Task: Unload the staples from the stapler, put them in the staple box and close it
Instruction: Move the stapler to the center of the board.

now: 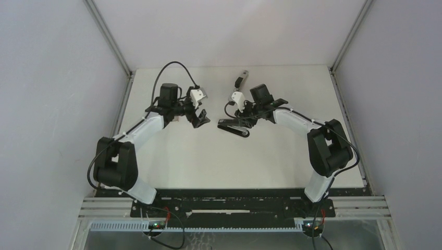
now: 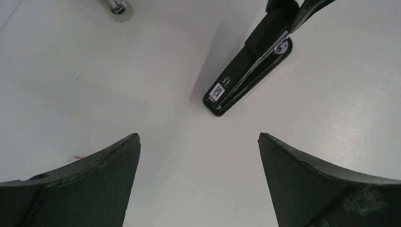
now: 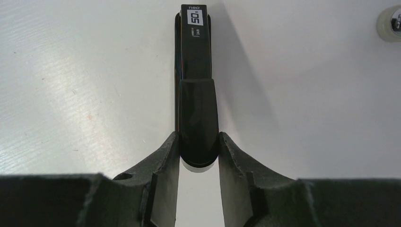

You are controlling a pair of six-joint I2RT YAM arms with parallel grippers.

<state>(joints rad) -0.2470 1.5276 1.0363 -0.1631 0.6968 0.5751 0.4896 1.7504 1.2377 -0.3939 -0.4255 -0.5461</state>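
Note:
The black stapler (image 1: 232, 127) lies open near the middle of the white table, its labelled rear end pointing at the left arm. My right gripper (image 1: 242, 120) is shut on its front end. In the right wrist view both fingers press the stapler (image 3: 196, 85) from the sides at the right gripper (image 3: 198, 142). My left gripper (image 1: 200, 117) hangs a short way to the stapler's left, apart from it. Its jaws stand wide open and empty in the left wrist view, the left gripper (image 2: 198, 137) facing the stapler (image 2: 246, 71). The staples are hidden.
A small grey-and-white object (image 1: 241, 78) stands at the back of the table behind the right gripper. It shows at the top edge as the object (image 2: 118, 7) in the left wrist view, and as the object (image 3: 390, 21) in the right wrist view. Grey walls and metal rails (image 1: 112, 39) enclose the table.

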